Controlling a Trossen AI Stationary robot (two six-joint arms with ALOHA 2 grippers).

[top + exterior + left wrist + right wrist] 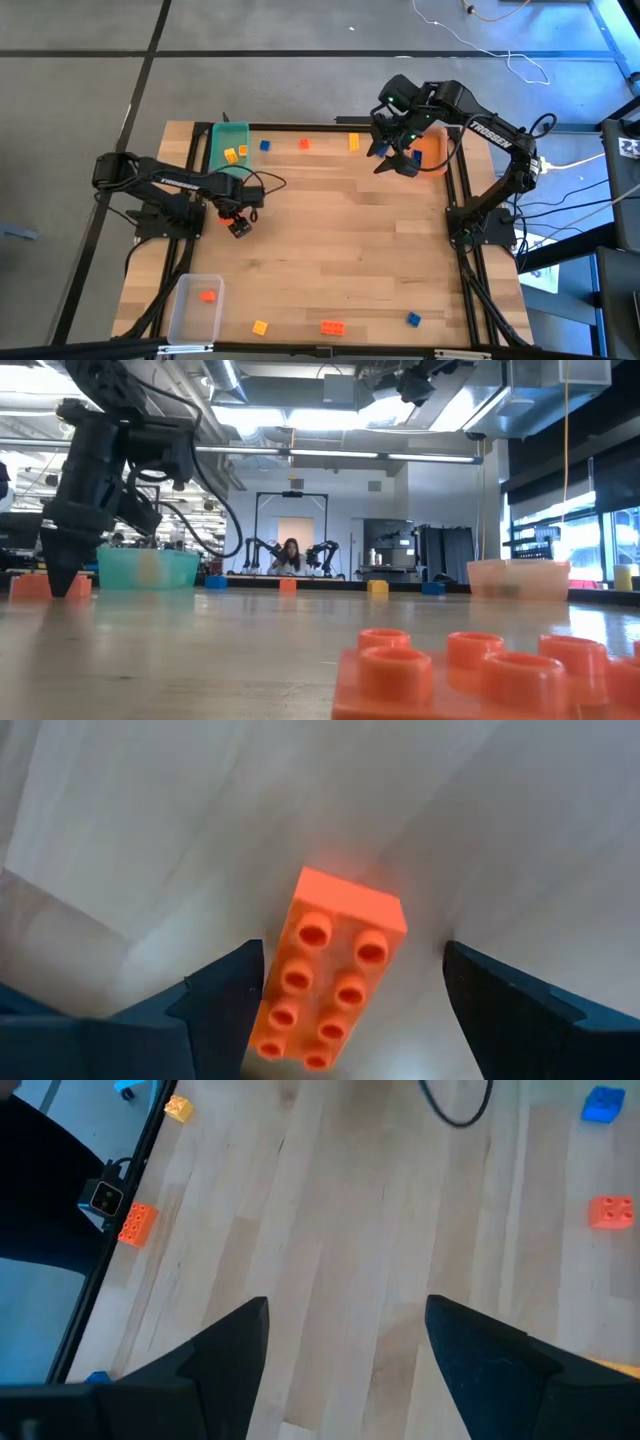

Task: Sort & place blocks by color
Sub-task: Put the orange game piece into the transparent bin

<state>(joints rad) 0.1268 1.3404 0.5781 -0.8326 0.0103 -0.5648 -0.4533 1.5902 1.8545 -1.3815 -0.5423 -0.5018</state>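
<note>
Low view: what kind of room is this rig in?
Probably a robotics lab or open workshop: another pair of arms on a frame in the back, a person seated there, exposed ceiling ducts and strip lights.

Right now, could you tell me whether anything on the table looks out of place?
Nothing is spilled or damaged. The green bin holds two yellow blocks; the clear bin holds one orange block. Other blocks lie unsorted.

- Bench [340,250]: pale wood planks, a black frame around the edge.
- Green bin [228,140]: at the far left edge of the bench.
- Orange bin [432,152]: at the far right edge.
- Clear bin [185,318]: at the near left corner.
- White cable [480,45]: looped on the grey floor beyond the bench.
- Person [291,555]: seated in the room behind, far off.
</note>
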